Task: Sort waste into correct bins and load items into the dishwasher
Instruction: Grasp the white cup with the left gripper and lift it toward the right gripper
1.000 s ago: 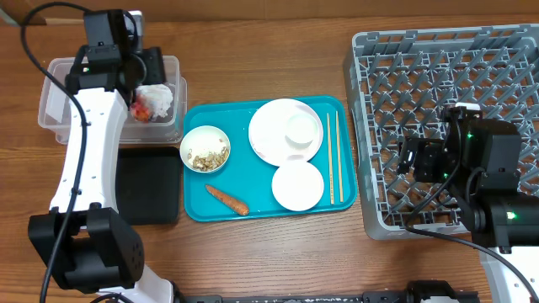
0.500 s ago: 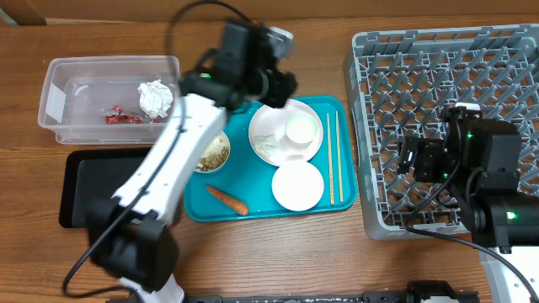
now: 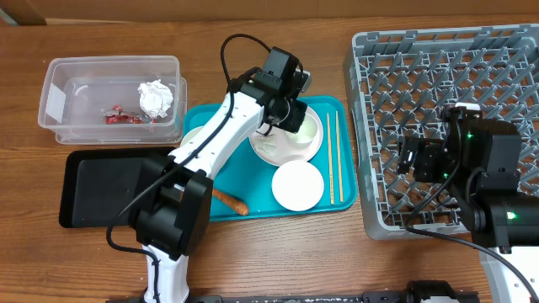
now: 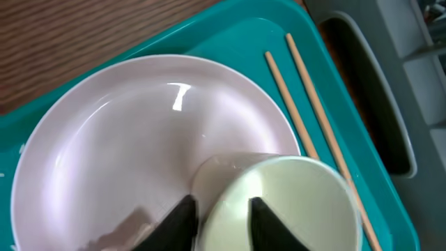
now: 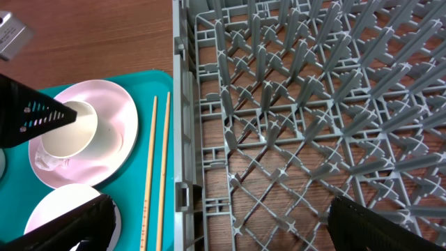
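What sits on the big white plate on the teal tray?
A small white cup, with the left pincer astride its rim. The cup hides the plate surface beneath it.

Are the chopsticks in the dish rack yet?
No, the chopsticks lie on the teal tray beside the white plate, outside the dish rack.

Glossy white cup (image 4: 293, 202) and plate (image 4: 104, 139), wooden chopsticks (image 4: 306, 118).
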Motion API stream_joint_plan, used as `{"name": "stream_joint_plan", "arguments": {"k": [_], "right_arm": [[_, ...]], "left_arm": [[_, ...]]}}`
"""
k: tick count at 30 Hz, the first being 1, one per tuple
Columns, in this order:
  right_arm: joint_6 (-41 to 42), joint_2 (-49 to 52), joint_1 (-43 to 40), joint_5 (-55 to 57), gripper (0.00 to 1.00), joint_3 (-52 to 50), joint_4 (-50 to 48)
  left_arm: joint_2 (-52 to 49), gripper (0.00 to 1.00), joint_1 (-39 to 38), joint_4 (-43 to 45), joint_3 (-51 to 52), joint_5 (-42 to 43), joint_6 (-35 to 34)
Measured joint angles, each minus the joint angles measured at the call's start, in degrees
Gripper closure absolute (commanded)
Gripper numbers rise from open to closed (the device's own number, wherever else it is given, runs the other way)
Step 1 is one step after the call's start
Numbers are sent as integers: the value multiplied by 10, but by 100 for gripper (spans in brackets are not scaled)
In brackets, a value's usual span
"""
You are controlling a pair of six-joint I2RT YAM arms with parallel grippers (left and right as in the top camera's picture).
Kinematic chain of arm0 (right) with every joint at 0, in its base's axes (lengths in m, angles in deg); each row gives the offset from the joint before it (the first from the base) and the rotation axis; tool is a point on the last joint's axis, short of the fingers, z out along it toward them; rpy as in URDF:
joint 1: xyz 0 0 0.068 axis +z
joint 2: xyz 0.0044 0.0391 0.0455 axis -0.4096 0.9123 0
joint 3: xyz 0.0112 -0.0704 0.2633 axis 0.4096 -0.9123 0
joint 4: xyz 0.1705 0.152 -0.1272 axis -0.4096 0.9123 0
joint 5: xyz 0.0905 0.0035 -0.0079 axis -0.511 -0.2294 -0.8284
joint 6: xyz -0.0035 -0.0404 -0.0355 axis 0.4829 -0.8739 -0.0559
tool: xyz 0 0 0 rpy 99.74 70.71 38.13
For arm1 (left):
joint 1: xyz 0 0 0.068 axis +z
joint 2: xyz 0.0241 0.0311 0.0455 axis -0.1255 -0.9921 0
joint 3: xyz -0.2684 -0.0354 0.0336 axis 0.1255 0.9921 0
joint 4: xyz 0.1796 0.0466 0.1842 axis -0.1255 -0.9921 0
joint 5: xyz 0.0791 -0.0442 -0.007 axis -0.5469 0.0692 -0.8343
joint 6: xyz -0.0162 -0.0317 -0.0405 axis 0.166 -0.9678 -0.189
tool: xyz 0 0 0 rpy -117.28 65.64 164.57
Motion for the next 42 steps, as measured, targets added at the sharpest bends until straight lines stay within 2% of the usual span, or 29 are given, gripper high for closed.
{"name": "stream_joint_plan", "arguments": {"k": [1, 14, 18, 22, 25, 30, 36, 42], "right_arm": [[0, 0, 0, 0, 0, 0, 0], [0, 0, 0, 2, 0, 0, 0], [21, 0, -1, 42, 0, 0, -28], [70, 2, -26, 61, 0, 0, -104], [52, 17, -53, -34, 0, 2, -184], [-55, 74, -59, -326, 0, 5, -225], [-133, 142, -59, -543, 0, 5, -227], [-167, 164, -59, -634, 0, 5, -231]], "left_arm": [[0, 96, 0, -2, 0, -1, -2], [-1, 96, 21, -30, -11, 12, -22], [-3, 96, 69, -25, -52, 116, -44], [-3, 96, 128, 55, -79, 295, -93], [-3, 96, 161, 90, -82, 408, -139], [-3, 96, 169, 102, -82, 562, -196], [-3, 96, 144, 102, -82, 648, -230], [-3, 96, 109, 103, -82, 672, -243]]}}
